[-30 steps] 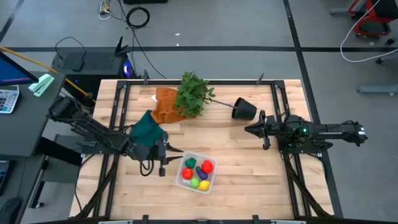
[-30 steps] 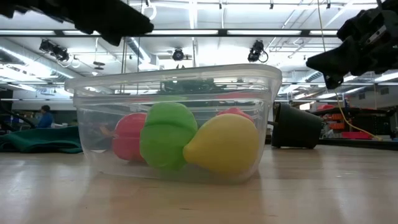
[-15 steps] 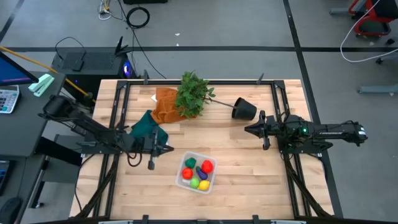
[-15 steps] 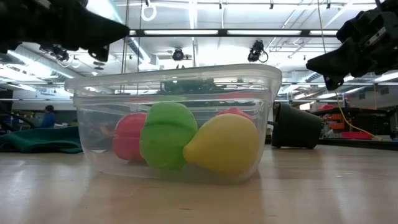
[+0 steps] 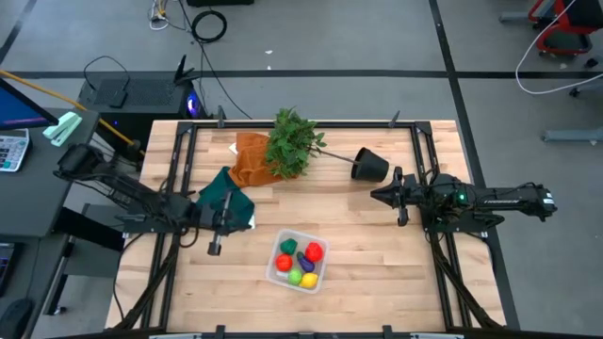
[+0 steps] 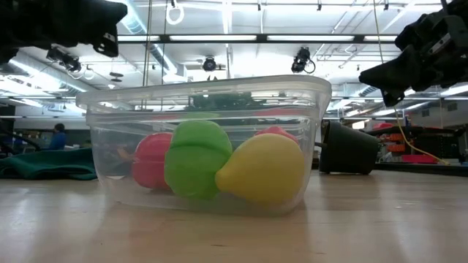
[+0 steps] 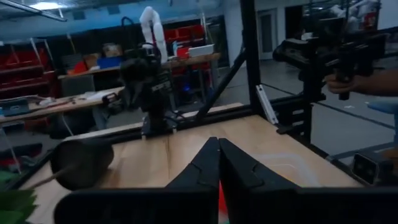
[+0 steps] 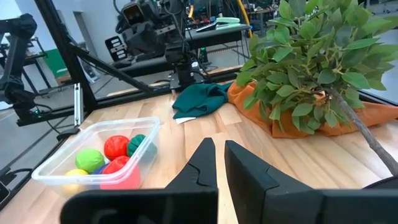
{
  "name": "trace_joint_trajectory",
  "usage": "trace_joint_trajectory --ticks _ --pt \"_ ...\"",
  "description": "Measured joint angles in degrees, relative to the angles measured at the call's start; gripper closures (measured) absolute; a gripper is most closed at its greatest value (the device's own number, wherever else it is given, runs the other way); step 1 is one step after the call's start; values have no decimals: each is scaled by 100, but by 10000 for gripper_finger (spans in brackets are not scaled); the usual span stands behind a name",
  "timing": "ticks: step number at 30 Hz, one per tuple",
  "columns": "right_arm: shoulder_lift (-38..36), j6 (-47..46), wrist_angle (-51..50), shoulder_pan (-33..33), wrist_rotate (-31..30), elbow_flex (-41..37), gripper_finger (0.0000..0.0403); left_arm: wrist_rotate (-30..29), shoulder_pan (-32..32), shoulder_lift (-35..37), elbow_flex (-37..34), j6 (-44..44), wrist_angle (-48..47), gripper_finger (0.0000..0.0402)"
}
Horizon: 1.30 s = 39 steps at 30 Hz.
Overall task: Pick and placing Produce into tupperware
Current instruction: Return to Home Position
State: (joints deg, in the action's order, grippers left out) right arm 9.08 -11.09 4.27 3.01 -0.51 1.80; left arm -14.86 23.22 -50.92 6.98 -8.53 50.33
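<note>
Toys [image 5: 300, 264] in the tub [image 5: 281, 236] look light, smooth and round, so pinch their middles; both tools, left [image 5: 233, 220] and right [image 5: 376, 196], are pressed together, holding nothing.

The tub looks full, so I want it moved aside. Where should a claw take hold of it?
Grip the tub by a bare rim edge, coming from above: its walls are upright and its top open. The side facing the left claw is probably nearest.

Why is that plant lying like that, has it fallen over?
Tipped over. The plant lies on its side on the table, its black pot opening sideways and its leaves resting over the orange cloth.
</note>
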Motion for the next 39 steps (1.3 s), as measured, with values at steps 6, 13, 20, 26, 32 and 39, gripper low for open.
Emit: trace_joint_trajectory --ticks 6,13,20,26,32,39 --pt "0 -72 0 0 -107 2 403 596 -719 232 0 63 -360 392" --pt "0 -80 0 0 -111 7 403 1204 -1539 236 2 77 -324 394" --pt "-2 -133 -7 0 -114 7 403 1215 -1703 875 2 37 -658 384" --pt "-2 -138 -67 0 -114 7 403 1216 -1703 1785 2 118 -1574 382" --pt "-2 -140 -90 0 -114 7 403 1216 -1698 2573 4 27 -2194 396" --pt "-2 -149 -90 0 -114 7 403 1216 -1700 3392 4 -120 -2816 375"
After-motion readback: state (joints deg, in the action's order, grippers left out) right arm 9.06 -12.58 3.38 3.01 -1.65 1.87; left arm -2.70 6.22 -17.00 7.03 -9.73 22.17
